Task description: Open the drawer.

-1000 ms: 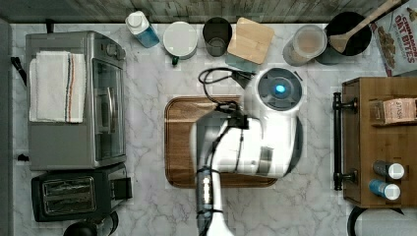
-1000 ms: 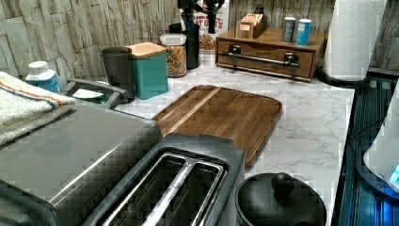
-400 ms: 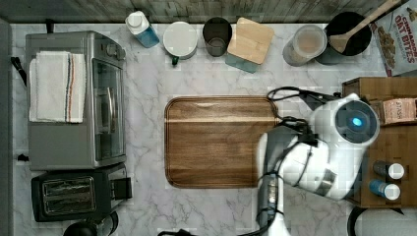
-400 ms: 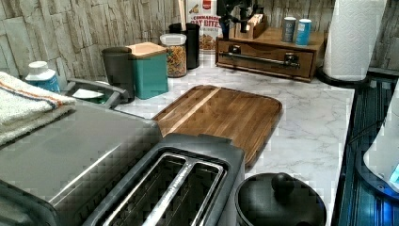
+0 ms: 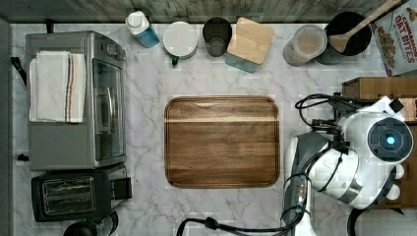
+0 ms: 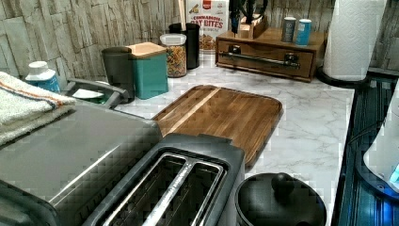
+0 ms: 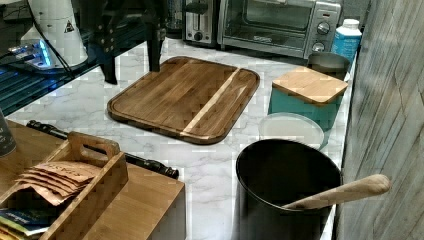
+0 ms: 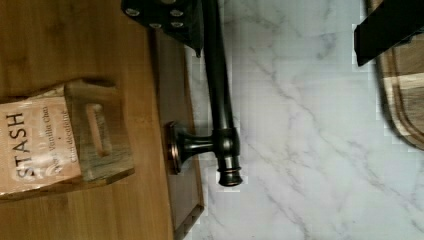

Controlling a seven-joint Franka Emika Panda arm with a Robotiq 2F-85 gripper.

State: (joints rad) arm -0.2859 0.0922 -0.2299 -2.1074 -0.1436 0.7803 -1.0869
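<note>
The drawer (image 6: 268,54) is a brown wooden box at the top view's right edge (image 5: 373,87), shut, with a long black bar handle (image 6: 259,59) across its front. My gripper (image 8: 277,25) hangs open above the handle end. In the wrist view one finger (image 8: 170,20) is over the drawer front and the other (image 8: 385,27) over the marble, with the handle bar (image 8: 217,90) between them, touching neither. The right view shows the gripper (image 7: 131,74) well above the handle (image 7: 100,145). In the top view my arm (image 5: 373,152) covers most of the drawer.
A wooden tea caddy (image 8: 50,145) and two small shakers (image 6: 296,30) stand on the drawer box. A cutting board (image 5: 222,141) lies mid-counter, with a toaster oven (image 5: 74,98) and toaster (image 5: 69,194) beyond. A paper towel roll (image 6: 353,37) and a black pot (image 7: 285,185) flank the drawer.
My arm has swung from over the cutting board to the top view's right and now stands over the drawer. In the left view the gripper has come in above the drawer box.
</note>
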